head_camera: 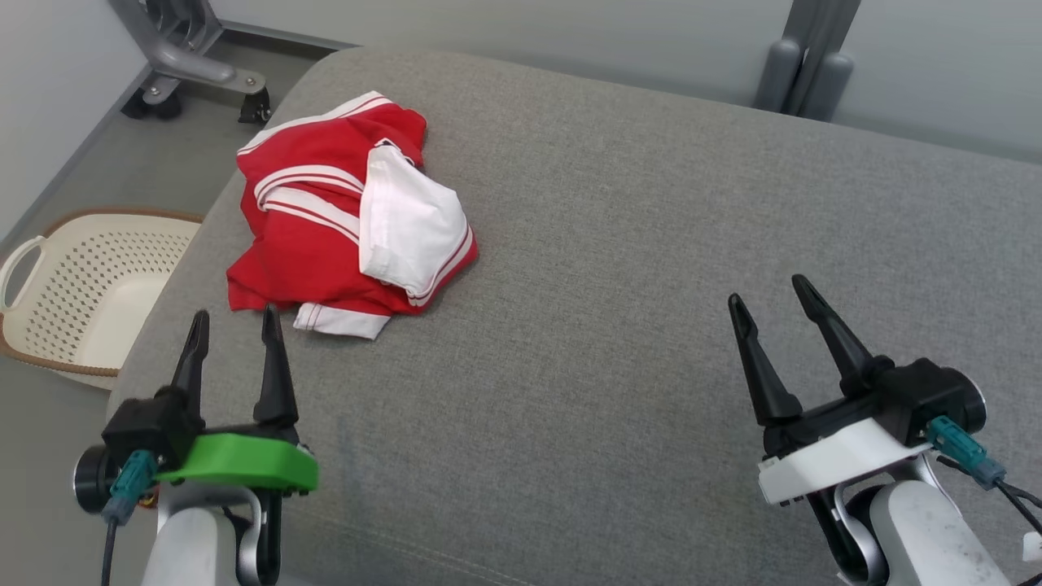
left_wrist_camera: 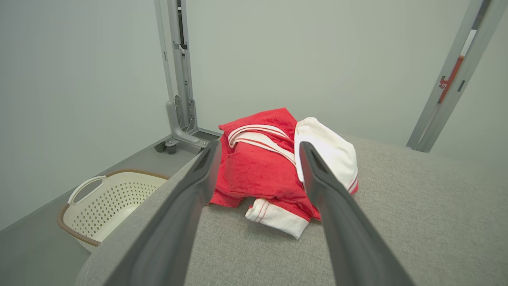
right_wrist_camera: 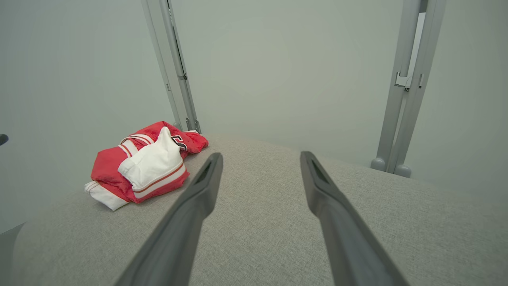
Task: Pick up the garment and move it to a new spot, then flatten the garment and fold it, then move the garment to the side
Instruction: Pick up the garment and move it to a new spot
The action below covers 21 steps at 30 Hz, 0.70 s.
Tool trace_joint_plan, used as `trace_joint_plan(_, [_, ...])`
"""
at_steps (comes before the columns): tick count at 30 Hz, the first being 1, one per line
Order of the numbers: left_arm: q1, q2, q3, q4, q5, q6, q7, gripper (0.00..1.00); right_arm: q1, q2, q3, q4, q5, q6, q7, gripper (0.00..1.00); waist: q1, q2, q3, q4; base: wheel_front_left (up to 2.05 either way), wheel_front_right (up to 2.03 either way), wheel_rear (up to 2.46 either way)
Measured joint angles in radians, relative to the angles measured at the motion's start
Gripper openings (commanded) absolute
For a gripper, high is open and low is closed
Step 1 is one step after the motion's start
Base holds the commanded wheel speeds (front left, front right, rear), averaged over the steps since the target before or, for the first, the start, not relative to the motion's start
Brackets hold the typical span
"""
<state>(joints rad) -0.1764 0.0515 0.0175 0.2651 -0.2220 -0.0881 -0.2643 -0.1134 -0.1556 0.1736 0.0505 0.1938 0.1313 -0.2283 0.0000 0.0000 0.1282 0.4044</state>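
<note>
The crumpled red-and-white jersey (head_camera: 301,236) lies near the grey cushion's (head_camera: 619,244) far left corner. The left gripper (head_camera: 234,311) hovers just beside it and the right gripper (head_camera: 767,288) well apart, both jaws released and empty.

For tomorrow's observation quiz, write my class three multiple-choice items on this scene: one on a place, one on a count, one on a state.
1. Where does the red-and-white garment lie?
A. on the grey cushion
B. in the laundry basket
C. on the floor

2. How many laundry baskets stand beside the cushion?
A. none
B. one
C. two

3. How do both arms' jaws stand?
A. shut on the garment
B. one open, one shut
C. both open, empty

Answers: 1 A, it sits crumpled on the cushion's left part; 2 B, a single cream one, left of the cushion; 3 C, each pair is spread with nothing between.
</note>
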Motion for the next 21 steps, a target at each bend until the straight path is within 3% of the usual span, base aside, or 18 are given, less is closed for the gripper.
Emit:
trace_joint_plan(6, [-0.169,0.0,-0.074,0.083,-0.033,-0.008,0.0,1.0,-0.062,-0.037,-0.001,-0.046,0.0,0.0,0.03,1.0,0.0,0.0,0.09,-0.024,0.0,0.0,0.0])
trace_joint_plan(18, [-0.545,0.01,-0.139,0.65,-0.123,-0.03,0.057,1.0,-0.113,-0.082,-0.031,-0.071,0.017,0.0,0.051,1.0,0.0,0.0,0.278,-0.107,0.0,0.0,0.0])
trace_joint_plan(19, [-0.559,0.014,-0.138,0.682,-0.128,-0.026,0.069,0.58,-0.113,-0.082,-0.037,-0.071,0.017,0.0,0.051,1.0,0.0,0.0,0.285,-0.115,0.0,0.0,0.0])
trace_joint_plan(21, [-0.579,0.021,-0.141,0.724,-0.127,-0.017,0.068,0.0,-0.111,-0.083,-0.043,-0.072,0.016,0.0,0.051,1.0,0.0001,0.0,0.294,-0.126,0.0,0.0,0.0])
